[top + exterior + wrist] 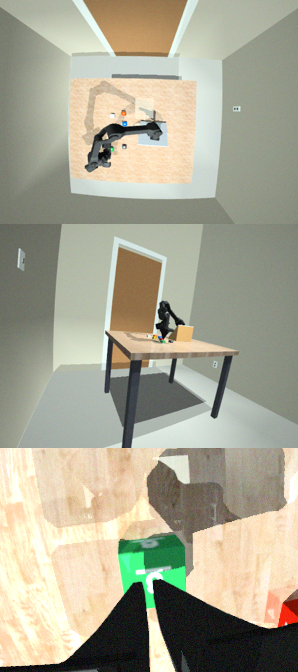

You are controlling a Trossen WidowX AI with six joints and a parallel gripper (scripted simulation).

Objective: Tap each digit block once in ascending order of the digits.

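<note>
Jaws nearly shut, only a thin slit betw. the black fingers, nothing clamped. Gripper (149, 585) tips sit right at near edge of green block (154, 563), w/ contact unclear. Block rests on wooden table (159, 165); red block (290, 611) off to the right.

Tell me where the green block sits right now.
In the wrist view the green block lies just ahead of the shut hand. From the top it peeks out beside the arm's wrist, left of the dark grey block.
</note>
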